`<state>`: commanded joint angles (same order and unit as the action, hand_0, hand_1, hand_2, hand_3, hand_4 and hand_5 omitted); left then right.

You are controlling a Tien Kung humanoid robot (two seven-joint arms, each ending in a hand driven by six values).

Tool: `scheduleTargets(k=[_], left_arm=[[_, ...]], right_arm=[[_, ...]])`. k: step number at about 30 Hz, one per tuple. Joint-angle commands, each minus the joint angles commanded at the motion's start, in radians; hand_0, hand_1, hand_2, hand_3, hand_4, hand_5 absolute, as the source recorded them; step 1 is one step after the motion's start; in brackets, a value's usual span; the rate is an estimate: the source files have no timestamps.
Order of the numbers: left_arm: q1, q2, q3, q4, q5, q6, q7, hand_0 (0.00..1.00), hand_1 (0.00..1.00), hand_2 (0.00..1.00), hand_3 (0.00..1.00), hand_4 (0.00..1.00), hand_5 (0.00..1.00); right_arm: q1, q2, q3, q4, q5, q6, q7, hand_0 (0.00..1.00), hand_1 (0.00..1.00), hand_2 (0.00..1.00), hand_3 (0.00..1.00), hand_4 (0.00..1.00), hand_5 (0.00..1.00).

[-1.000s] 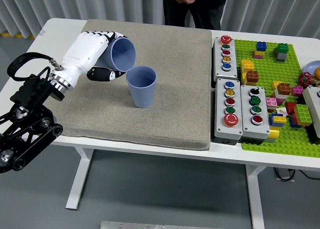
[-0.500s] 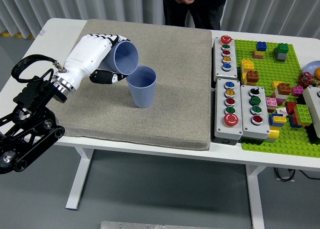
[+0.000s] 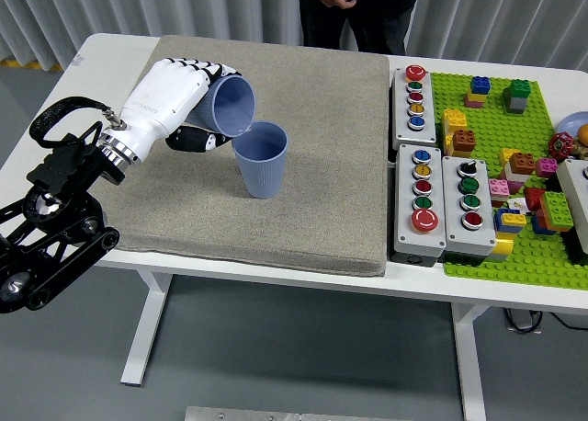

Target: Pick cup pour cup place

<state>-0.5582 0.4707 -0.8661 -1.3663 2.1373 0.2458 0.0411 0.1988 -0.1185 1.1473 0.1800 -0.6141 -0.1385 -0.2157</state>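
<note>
Bright, even overhead light, soft faint shadows, sharp focus throughout.

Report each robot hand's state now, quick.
Left robot hand: closed on the tilted blue cup, its mouth over the standing blue cup.
Right robot hand: not in view.

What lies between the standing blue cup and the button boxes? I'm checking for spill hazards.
Only bare grey mat in the head view; nothing sits between the standing blue cup and the button boxes.
</note>
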Motion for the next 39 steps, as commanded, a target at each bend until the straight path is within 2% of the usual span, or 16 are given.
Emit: scheduleTargets(k=[16, 31, 39], left_arm=[[-0.025, 0.006, 0.028, 0.010, 0.033, 0.015, 0.013, 0.563, 0.526, 0.551, 0.579, 0.682, 0.111], [-0.045, 0.037, 0.066, 0.005, 0.052, 0.016, 0.018, 0.562, 0.526, 0.550, 0.578, 0.682, 0.110], [-0.069, 0.042, 0.097, 0.018, 0.045, 0.023, 0.022, 0.561, 0.526, 0.551, 0.578, 0.680, 0.113]], right_arm=[[0.003, -0.001, -0.006, 0.000, 0.010, 0.000, 0.002, 0.722, 0.688, 0.736, 0.698, 0.325, 0.301], [0.005, -0.002, -0.007, 0.000, 0.014, -0.001, 0.003, 0.722, 0.688, 0.736, 0.698, 0.326, 0.300], [0.004, -0.002, -0.009, 0.000, 0.018, -0.002, 0.003, 0.722, 0.688, 0.736, 0.698, 0.327, 0.300]])
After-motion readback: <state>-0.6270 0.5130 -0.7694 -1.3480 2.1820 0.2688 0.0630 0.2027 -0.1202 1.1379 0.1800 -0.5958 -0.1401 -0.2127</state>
